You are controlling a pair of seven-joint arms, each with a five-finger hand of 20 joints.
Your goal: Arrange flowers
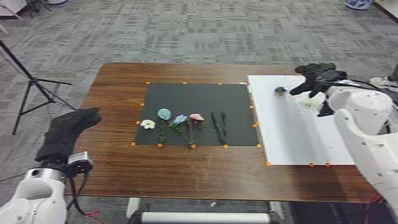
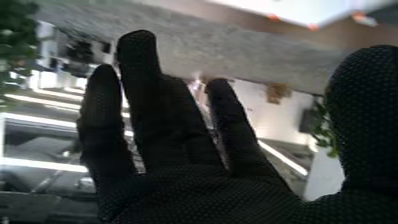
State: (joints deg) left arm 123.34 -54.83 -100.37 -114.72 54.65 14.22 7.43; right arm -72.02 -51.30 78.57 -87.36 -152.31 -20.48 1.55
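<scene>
And here's the right robot hand (image 1: 323,78) up over the far part of the white sheet (image 1: 306,142), fingers straight and spread, thumb wide, nothing in its grasp! Left robot hand (image 1: 66,132) out by the worktop's (image 1: 124,172) left edge, fingers mostly closed, holding nothing. On the black mat (image 1: 191,95), the flowers: white bloom (image 1: 147,124), pale green bloom (image 1: 164,113), blue bloom (image 1: 180,119), pink bloom (image 1: 196,117), with the dark green stems (image 1: 224,128) lying just beside them. A small dark object (image 1: 280,91) sits on the sheet, near the right robot hand.
</scene>
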